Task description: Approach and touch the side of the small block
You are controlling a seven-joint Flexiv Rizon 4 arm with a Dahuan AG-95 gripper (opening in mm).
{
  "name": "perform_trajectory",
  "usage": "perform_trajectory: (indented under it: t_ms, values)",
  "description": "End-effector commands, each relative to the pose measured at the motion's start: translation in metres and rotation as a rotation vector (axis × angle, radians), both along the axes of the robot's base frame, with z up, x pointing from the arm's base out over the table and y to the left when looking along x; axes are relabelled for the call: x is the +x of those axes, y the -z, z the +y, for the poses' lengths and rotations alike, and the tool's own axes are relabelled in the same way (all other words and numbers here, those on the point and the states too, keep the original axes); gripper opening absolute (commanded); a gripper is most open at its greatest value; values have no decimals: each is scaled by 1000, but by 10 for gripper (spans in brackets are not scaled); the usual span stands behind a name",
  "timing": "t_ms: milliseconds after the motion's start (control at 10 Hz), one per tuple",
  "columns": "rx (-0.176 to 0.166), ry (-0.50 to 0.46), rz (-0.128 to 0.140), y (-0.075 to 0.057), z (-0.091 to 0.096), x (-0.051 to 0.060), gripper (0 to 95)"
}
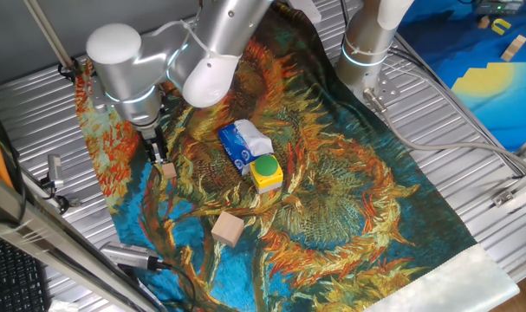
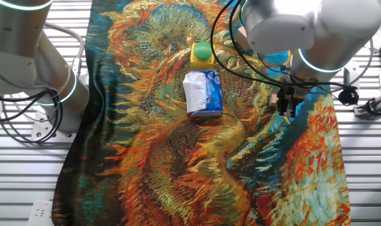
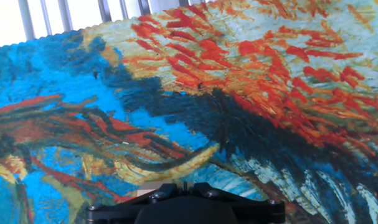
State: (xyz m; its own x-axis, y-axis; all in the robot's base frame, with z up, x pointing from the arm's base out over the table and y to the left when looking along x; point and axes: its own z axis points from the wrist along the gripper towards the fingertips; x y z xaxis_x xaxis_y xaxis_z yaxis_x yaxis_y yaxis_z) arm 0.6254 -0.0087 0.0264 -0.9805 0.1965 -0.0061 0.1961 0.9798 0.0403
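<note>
The small block (image 1: 169,171) is a tiny light-brown cube on the painted cloth, at its left part. My gripper (image 1: 158,156) points down with its fingertips right against the block's upper-left side, and the jaws are shut with nothing between them. In the other fixed view the gripper (image 2: 284,107) stands low over the cloth and partly hides the block. In the hand view only a pale sliver of the block (image 3: 146,190) shows, beside the dark gripper body (image 3: 182,208) at the bottom edge.
A larger tan wooden block (image 1: 228,229) lies nearer the front. A yellow box with a green round top (image 1: 266,171) and a blue-white packet (image 1: 243,143) sit mid-cloth. A second arm's base (image 1: 366,43) stands at the back. Ribbed metal table (image 1: 37,113) surrounds the cloth.
</note>
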Motion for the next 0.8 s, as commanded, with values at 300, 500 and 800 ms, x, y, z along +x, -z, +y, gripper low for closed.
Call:
perform_trajectory:
  t_ms: [300,500,800]
  values:
    - [7,34,-3,3,18,6,0]
    - [-6,53,-3,3,32,14,0]
    - [-123,13,41,-17,13,12,0]
